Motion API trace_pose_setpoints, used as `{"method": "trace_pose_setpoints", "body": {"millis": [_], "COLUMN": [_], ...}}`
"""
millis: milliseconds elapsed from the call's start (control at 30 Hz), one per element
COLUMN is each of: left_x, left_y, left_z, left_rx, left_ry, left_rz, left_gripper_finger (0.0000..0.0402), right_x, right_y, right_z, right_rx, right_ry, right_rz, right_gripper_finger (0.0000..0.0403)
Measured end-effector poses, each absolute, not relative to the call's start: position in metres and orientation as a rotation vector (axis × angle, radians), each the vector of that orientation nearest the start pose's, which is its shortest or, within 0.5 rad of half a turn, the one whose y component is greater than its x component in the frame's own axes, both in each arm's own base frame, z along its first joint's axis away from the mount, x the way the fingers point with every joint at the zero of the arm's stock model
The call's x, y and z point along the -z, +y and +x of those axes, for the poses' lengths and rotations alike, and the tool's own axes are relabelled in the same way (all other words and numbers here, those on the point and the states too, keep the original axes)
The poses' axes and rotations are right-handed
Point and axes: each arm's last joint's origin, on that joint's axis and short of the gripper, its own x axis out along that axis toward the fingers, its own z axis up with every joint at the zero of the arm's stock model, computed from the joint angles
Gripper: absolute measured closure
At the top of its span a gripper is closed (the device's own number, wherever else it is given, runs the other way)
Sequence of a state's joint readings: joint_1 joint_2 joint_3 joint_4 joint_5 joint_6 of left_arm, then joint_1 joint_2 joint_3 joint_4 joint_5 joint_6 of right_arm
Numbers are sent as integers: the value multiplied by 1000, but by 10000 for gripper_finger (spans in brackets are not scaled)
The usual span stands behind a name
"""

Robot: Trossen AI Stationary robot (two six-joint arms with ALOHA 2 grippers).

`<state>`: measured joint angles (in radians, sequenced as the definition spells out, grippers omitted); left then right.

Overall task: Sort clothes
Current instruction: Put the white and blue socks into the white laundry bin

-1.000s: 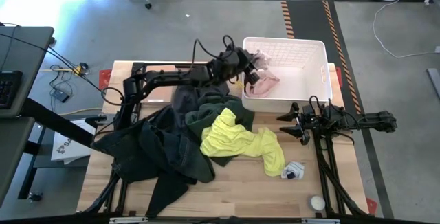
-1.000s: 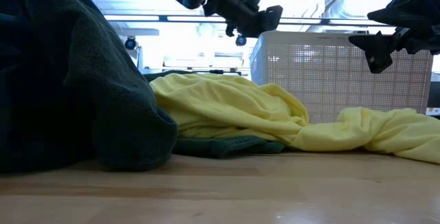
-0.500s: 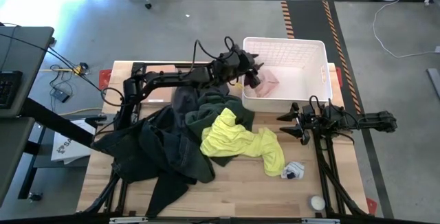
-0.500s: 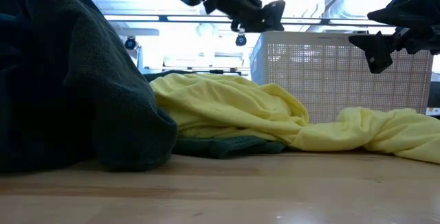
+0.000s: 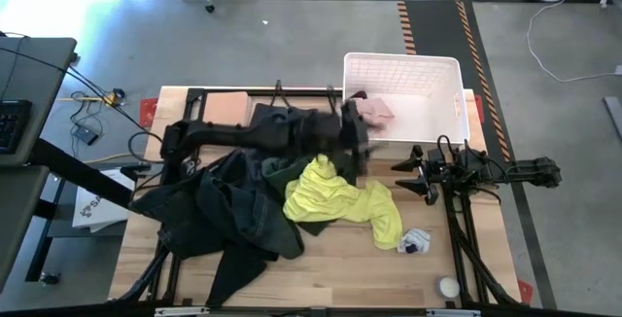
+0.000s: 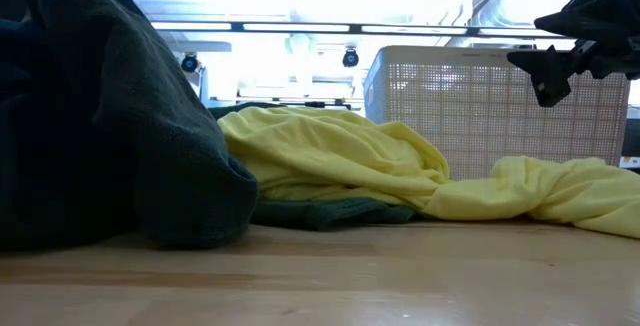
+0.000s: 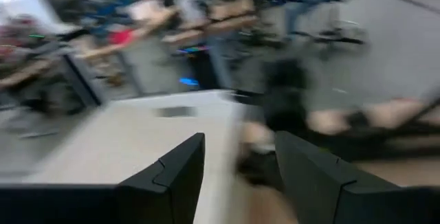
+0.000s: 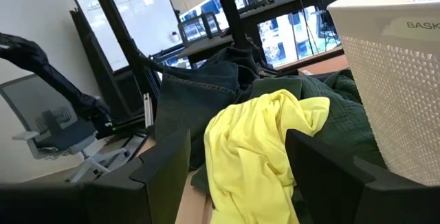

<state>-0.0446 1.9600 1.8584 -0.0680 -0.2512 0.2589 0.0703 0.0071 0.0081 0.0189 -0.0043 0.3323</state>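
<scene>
- Pink garment (image 5: 376,110): it lies inside the white basket (image 5: 432,72), upper right of centre in the high view. A second ago my left gripper held it over the basket's left wall; it is now released and settled in the basket's left part.
- Remaining clothes: the yellow shirt (image 5: 340,200) sits mid-table, partly over a dark green garment (image 5: 292,166); the dark pile (image 5: 219,215) fills the lower left of the table; a small white sock (image 5: 415,241) lies toward the lower right.
- Left gripper (image 5: 355,142): it is swinging back and is now over the basket's front-left corner. In its wrist view the fingers (image 7: 180,169) stand well apart with nothing between them.
- Right gripper (image 5: 408,174): it waits just below the basket, right of the yellow shirt, fingers (image 8: 168,162) spread and empty, unchanged over the last second.
- Meaning for the task: I judge one garment sorted; the left arm is free to fetch the next piece, most likely from the pile beneath it.
</scene>
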Motion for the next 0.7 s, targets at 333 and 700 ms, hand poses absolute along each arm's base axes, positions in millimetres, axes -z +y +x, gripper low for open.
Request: {"method": "trace_pose_setpoints", "body": {"millis": [333, 700], "left_x": [-287, -237], "left_y": [-125, -179], "left_z": [495, 494], "left_rx": [21, -127], "left_ry": [226, 176], "left_rz": [269, 158], "left_gripper_finger": [241, 241], "right_x": [-168, -167], "right_y": [7, 7], "right_z": [97, 97], "right_rx": [-77, -77], "right_ry": [-7, -7], "right_rz": [333, 333], "right_gripper_finger": [165, 165]}}
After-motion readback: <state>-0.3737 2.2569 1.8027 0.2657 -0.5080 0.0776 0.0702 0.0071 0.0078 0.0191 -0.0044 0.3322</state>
